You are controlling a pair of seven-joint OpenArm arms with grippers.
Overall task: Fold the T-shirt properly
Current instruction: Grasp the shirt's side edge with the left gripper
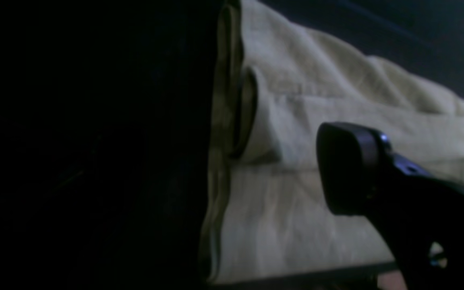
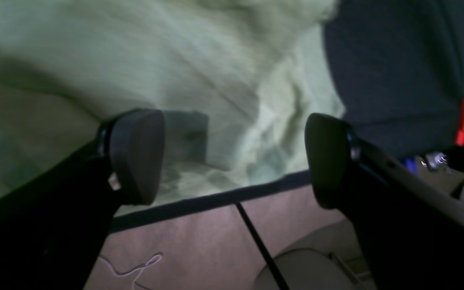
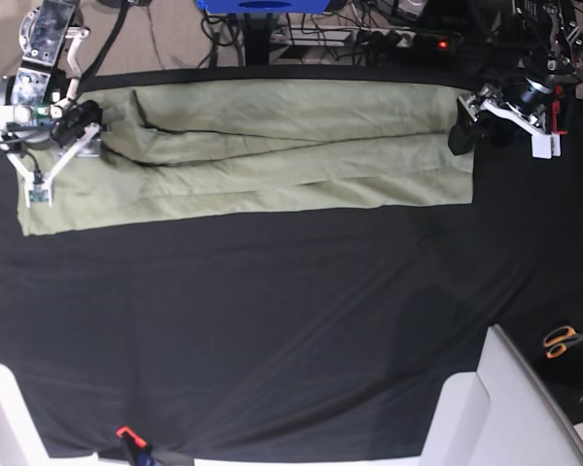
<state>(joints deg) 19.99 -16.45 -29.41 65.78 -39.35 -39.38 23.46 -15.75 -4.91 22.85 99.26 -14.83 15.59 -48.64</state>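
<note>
The pale green T-shirt (image 3: 272, 146) lies folded into a long strip across the far side of the table. My left gripper (image 3: 463, 124) sits at the strip's right end. The left wrist view shows one black pad (image 1: 353, 169) over the layered T-shirt (image 1: 316, 80), a wide gap beside it and no cloth pinched. My right gripper (image 3: 70, 136) is at the strip's left end. In the right wrist view my right gripper (image 2: 232, 161) stands open just above the rumpled T-shirt (image 2: 95, 52), and nothing sits between its fingers.
A black cloth (image 3: 272, 320) covers the table. Orange-handled scissors (image 3: 564, 340) lie at the right edge beside a white panel (image 3: 505, 408). A red clamp (image 3: 126, 433) grips the front edge. The table's edge (image 2: 216, 199) and the floor show below my right gripper.
</note>
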